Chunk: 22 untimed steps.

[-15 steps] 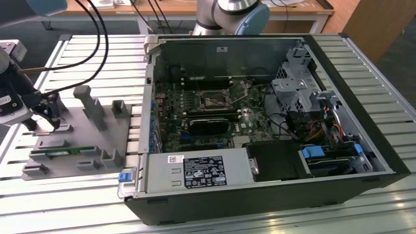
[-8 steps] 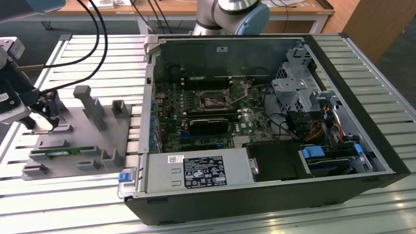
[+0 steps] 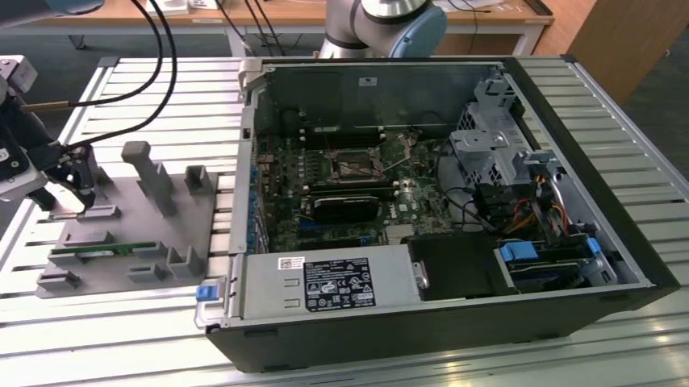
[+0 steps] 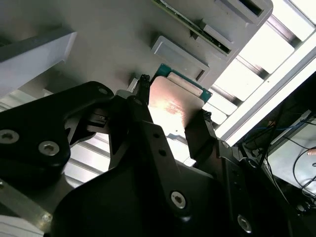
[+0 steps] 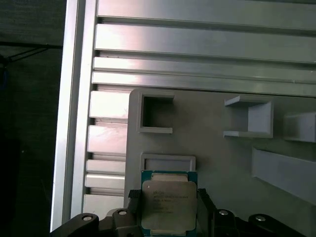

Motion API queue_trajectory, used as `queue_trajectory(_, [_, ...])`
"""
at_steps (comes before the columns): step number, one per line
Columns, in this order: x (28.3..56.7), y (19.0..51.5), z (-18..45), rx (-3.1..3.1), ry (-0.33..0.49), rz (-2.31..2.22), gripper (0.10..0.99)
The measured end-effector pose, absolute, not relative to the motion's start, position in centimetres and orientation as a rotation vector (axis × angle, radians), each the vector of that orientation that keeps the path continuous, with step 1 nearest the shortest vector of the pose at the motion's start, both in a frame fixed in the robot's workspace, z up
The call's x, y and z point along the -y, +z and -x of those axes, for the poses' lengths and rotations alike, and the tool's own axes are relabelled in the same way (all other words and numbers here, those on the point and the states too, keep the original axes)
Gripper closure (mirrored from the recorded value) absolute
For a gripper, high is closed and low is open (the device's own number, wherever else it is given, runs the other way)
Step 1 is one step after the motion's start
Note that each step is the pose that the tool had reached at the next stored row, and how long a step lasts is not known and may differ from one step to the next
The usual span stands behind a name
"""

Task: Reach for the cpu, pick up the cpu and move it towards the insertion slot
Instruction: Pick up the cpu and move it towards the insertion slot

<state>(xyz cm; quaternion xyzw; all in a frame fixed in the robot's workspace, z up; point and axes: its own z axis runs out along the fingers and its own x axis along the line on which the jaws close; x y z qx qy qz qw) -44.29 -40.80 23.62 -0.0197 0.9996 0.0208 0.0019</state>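
At the grey tray [image 5: 207, 148], gripper [image 5: 168, 198] clamped on the cpu [image 5: 169, 210], printed face up.

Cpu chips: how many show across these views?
1. In both wrist views the cpu sits clamped between the jaws of the gripper, at the grey holder plate. More could be hidden inside the open computer case.

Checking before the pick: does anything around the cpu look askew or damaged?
Nothing stands out. The cpu looks intact and sits square to the grey tray, with the claw straddling it.
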Motion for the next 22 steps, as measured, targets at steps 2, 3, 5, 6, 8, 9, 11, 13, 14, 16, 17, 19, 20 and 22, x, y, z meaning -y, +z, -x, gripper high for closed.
queue_trajectory(2, [40.8, 23.8, 44.3, -3.136, 0.065, 0.062, 0.549])
queue_trajectory(3, [40.8, 23.9, 44.3, -3.136, 0.065, 0.062, 0.549])
queue_trajectory(5, [40.8, 24.1, 44.3, -3.137, 0.065, 0.062, 0.549])
queue_trajectory(6, [40.8, 24.2, 44.3, -3.136, 0.065, 0.062, 0.549])
queue_trajectory(8, [40.8, 24.4, 44.3, -3.136, 0.065, 0.062, 0.549])
queue_trajectory(9, [40.8, 24.4, 44.3, -3.136, 0.065, 0.062, 0.549])
queue_trajectory(11, [40.8, 24.6, 44.3, -3.136, 0.065, 0.062, 0.549])
queue_trajectory(13, [40.8, 24.7, 44.3, -3.136, 0.065, 0.062, 0.549])
queue_trajectory(14, [40.8, 24.7, 44.3, -3.136, 0.065, 0.062, 0.549])
queue_trajectory(16, [40.8, 24.8, 44.3, -3.136, 0.064, 0.062, 0.549])
queue_trajectory(17, [40.8, 24.9, 44.3, -3.136, 0.064, 0.062, 0.549])
queue_trajectory(19, [40.8, 24.9, 44.3, -3.136, 0.064, 0.062, 0.549])
queue_trajectory(20, [40.8, 25.0, 44.3, -3.136, 0.063, 0.062, 0.549])
queue_trajectory(22, [40.8, 25.1, 44.3, -3.136, 0.063, 0.062, 0.549])
